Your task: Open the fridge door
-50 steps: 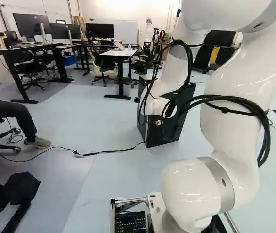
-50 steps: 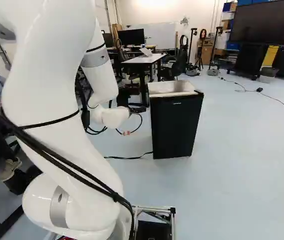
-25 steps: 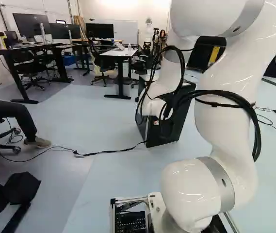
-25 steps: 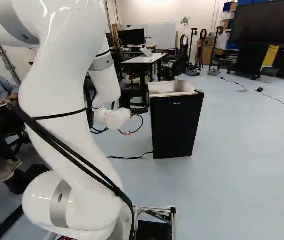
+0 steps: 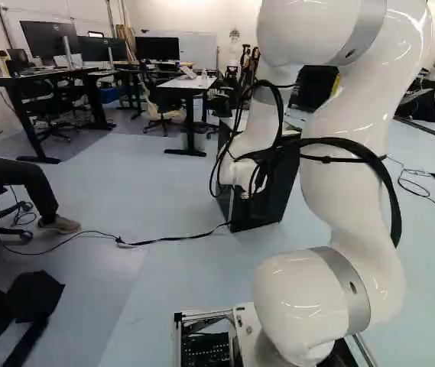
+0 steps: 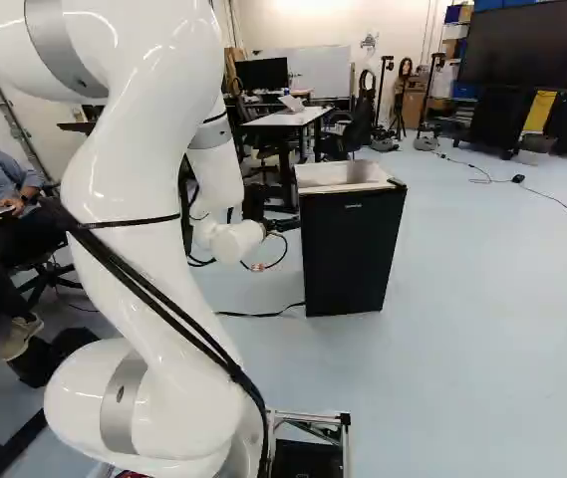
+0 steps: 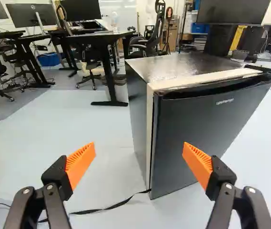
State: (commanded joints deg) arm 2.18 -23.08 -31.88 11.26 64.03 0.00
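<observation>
Black in front and pale on top: a fridge (image 6: 353,264), toward one o'clock from the foot joint (image 5: 267,352) of the white arm (image 6: 124,179) in the right base view. Shows its full front there, but sits partly behind the arm in the left base view. To the wrist view alone, offers a close look at the pale edge behind its closed door (image 7: 206,129), ahead of the gripper (image 6: 283,225) at one o'clock. Wide open, with orange pads (image 7: 80,164) facing each other; near the fridge's ten o'clock side in the right base view, hidden in the left. In all three views, from the fridge's foot, a black cord (image 7: 114,206). Only in the right base and wrist views, a large screen (image 6: 532,45), toward one o'clock beyond the fridge.
</observation>
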